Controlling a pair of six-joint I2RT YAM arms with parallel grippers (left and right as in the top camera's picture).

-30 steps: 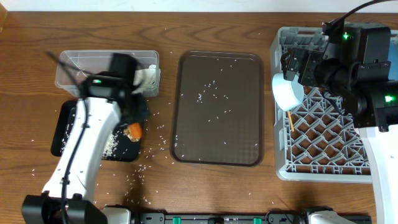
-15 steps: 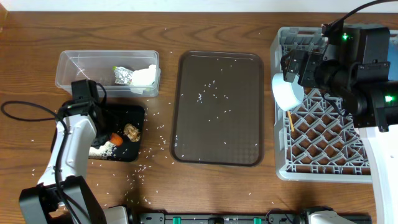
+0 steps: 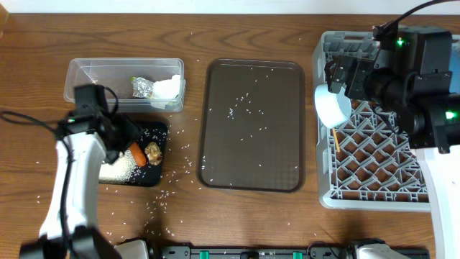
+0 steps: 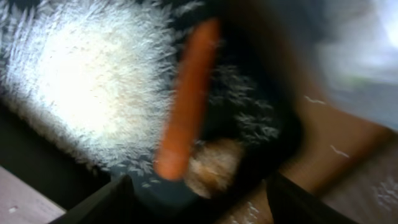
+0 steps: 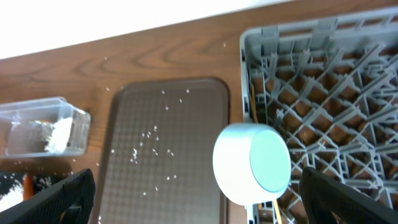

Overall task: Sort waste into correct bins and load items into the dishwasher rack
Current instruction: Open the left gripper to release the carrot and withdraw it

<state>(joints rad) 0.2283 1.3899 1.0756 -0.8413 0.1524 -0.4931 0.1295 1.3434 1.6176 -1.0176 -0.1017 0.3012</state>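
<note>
An orange carrot [image 3: 136, 153] [image 4: 186, 99] lies free in the black tray [image 3: 159, 129], between a brown food lump [image 3: 153, 152] [image 4: 214, 168] and a heap of white rice [image 3: 118, 170] [image 4: 93, 81]. My left gripper [image 3: 123, 137] [image 4: 199, 205] hovers just above them, open, with nothing between its fingers. The clear tub [image 3: 86, 72] holds crumpled foil [image 3: 142, 88] and white tissue [image 3: 167, 88]. A white cup with a blue inside [image 3: 333, 104] [image 5: 252, 163] leans on the left wall of the grey rack [image 3: 374, 187] [image 5: 311, 81]. Above the cup, my right gripper [image 3: 338, 79] [image 5: 199, 205] stands wide open, apart from it.
A brown serving tray [image 3: 251, 165] [image 5: 168, 143] with scattered rice grains lies in the middle. Loose rice dots the wood around the black tray. A wooden chopstick [image 3: 336, 140] stands in the rack below the cup. The right arm's body covers the rack's right side.
My left gripper has opened and drawn back to the left; the carrot now lies loose in the black tray. The right arm and the cup have not moved.
</note>
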